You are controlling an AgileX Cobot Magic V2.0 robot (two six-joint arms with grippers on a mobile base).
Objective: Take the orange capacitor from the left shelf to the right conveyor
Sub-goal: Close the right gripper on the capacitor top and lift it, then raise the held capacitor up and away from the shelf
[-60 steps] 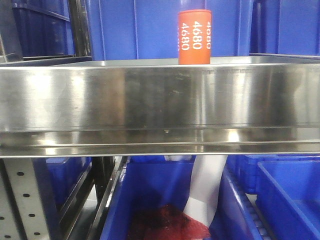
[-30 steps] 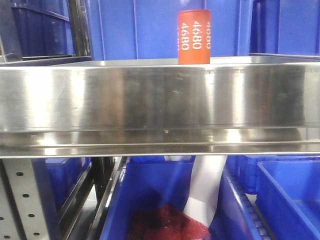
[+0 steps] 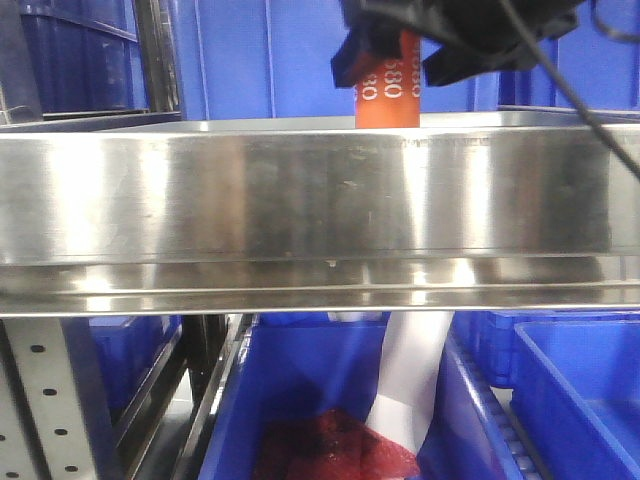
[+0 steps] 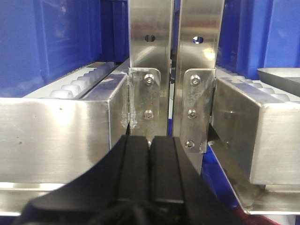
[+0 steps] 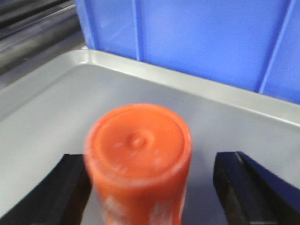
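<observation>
Black right pincer [image 5: 154, 187] wide open, fingers [image 5: 70, 187] straddling orange can [image 5: 138, 150]. One finger close to can wall, other well clear; contact: can't tell. Can upright on steel shelf [image 3: 300, 200], base hidden behind tall front lip. Blue bin [image 5: 211, 42] wall just behind can, more blue bins below shelf. Left pincer [image 4: 150, 164]: fingers pressed together, holding nothing, facing steel uprights [image 4: 150, 70], rollers [image 4: 79, 82] alongside.

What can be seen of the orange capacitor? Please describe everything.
The orange capacitor is an orange cylinder with white printed digits on its side and a flat top with a small centre dimple. It stands upright on the left shelf, behind its front lip. The jaws of the right gripper flank it, open.
</observation>
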